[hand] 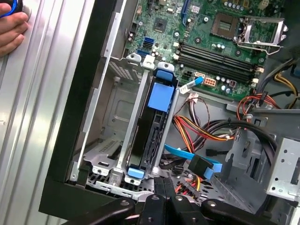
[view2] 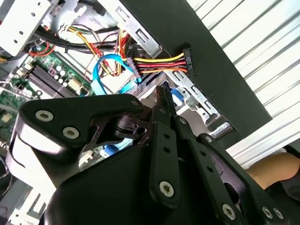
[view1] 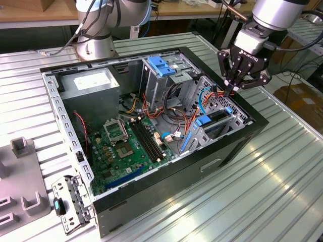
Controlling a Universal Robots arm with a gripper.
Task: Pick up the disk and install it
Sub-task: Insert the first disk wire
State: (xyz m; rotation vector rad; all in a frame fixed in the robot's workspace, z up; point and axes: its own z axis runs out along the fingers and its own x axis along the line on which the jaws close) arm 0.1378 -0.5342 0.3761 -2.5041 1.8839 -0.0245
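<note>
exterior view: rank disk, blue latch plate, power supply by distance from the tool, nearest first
From the tool:
1. Disk, in the drive cage just below it, at the case's right end.
2. Blue latch plate, atop the rear cage, mid-case.
3. Power supply, far-left corner of the case.

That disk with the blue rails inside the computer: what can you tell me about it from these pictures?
The disk is a flat, dark, rectangular drive with bright blue plastic rails and tabs, apparently hard plastic over a metal body. It stands on edge in a slot of the grey metal drive cage at the corner of the open computer case. In the exterior view it shows as blue pieces just below the gripper, whose fingers look closed together and seem not to hold it.
</note>
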